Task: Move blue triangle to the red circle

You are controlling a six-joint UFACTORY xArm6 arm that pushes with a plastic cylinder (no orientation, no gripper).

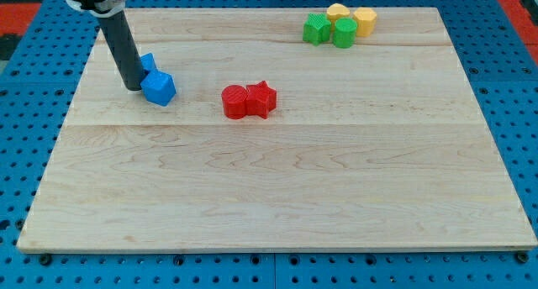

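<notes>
My tip [134, 87] rests on the board at the view's upper left. It touches the left side of two blue blocks. The nearer blue block [159, 88] is chunky and faceted; its exact shape is hard to tell. The other blue block [148, 64] sits just behind it, partly hidden by the rod, and looks wedge-like. The red circle [234, 101] lies near the board's middle, well to the right of the blue blocks. A red star [262, 98] touches its right side.
The wooden board [277, 197] lies on a blue perforated table. At the view's top right, a green star-like block [317, 28], a green cylinder [344, 33], and two yellow blocks [338, 13] [365, 19] cluster together.
</notes>
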